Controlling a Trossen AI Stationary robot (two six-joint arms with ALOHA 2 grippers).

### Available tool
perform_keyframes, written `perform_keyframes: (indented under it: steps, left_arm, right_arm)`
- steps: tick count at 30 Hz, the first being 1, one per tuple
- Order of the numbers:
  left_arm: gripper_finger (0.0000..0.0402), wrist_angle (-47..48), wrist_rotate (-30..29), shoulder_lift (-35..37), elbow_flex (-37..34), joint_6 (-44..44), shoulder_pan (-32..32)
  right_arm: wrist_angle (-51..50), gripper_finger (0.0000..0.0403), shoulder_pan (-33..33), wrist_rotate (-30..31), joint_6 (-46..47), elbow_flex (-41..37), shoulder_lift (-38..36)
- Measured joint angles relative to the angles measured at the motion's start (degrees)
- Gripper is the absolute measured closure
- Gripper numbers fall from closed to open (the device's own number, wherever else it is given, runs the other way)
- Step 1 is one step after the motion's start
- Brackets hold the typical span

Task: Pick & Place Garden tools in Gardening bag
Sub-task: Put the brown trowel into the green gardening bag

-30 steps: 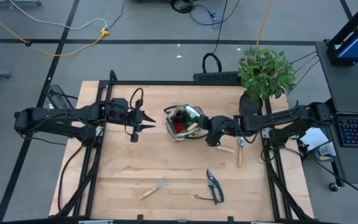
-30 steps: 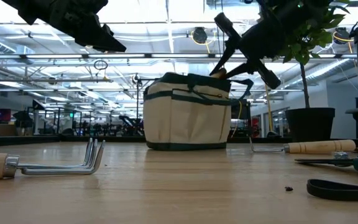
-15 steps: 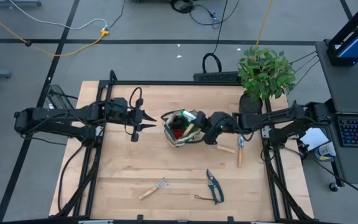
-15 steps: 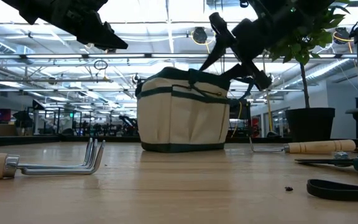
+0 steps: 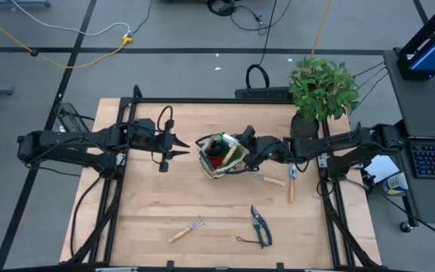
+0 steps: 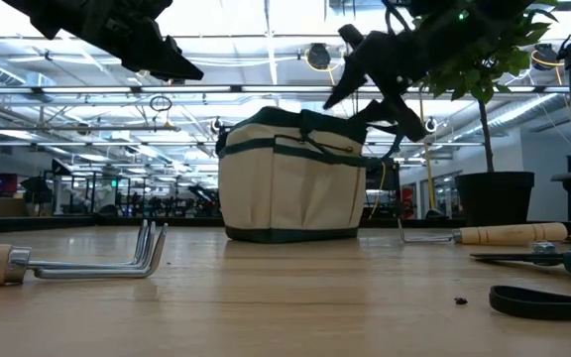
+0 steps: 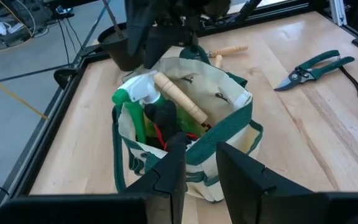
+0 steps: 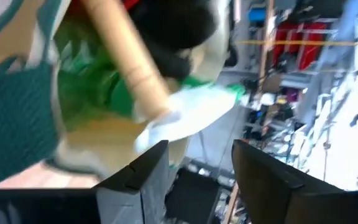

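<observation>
Right gripper (image 5: 242, 142) hung over the gardening bag (image 5: 209, 165), fingers spread and empty; a wooden-handled tool (image 7: 179, 99) lay inside, jutting past the rim. Risk: a fingertip snagging a green loop handle (image 6: 310, 127) while lifting away, tipping the bag

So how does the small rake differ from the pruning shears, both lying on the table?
The small rake has a pale wooden handle and bent metal tines; the pruning shears have dark handles and short blades. The rake lies slanted, nearer the left arm's side; the shears lie closer to the right arm's side, with a dark loop by their handles. Both rest flat on the table, outside the gardening bag, untouched by either arm.
</observation>
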State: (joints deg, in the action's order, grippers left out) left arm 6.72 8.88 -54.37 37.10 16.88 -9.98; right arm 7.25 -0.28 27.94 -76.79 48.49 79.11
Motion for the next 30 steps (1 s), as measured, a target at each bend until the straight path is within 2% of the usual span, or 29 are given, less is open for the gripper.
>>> perform_keyframes:
  steps: [4, 9, 11, 15, 21, 24, 26, 30]
  left_arm:
    - [0.0309, 0.0, 0.0, 0.0, 0.0, 0.02, 0.0]
    - [0.0309, 0.0, 0.0, 0.0, 0.0, 0.07, 0.0]
    - [0.0309, 0.03, 0.02, 0.0, 0.0, 0.04, 0.0]
    - [0.0309, 0.76, 0.01, 0.0, 0.0, -0.04, 0.0]
    - [0.0309, 1.16, 0.02, 0.0, 0.0, -0.09, 0.0]
    - [0.0309, 1.06, 0.04, 0.0, 0.0, -1.17, 0.0]
    - [0.0309, 0.53, 0.08, 0.0, 0.0, -3.89, 0.0]
    - [0.0309, 0.42, 0.14, 0.0, 0.0, -12.16, 0.6]
  right_arm:
    - [6.44, 0.0245, 1.12, -2.23, -0.44, 0.0, 0.0]
    - [7.19, 0.025, -0.03, -14.42, 5.44, 0.09, 0.56]
    - [5.66, 0.025, -0.99, -15.78, 6.77, 0.09, 1.94]
    - [5.83, 0.025, -2.06, -14.27, 6.57, 0.09, 4.12]
    - [8.06, 0.025, -0.82, -5.4, 4.29, 0.07, 4.73]
    - [9.55, 0.025, 0.84, -3.81, 3.82, 0.07, 2.78]
    - [10.5, 0.0252, 1.75, -4.24, 6.09, 0.11, 1.55]
    - [8.46, 0.0256, 3.36, -4.72, 16.75, 0.07, -1.14]
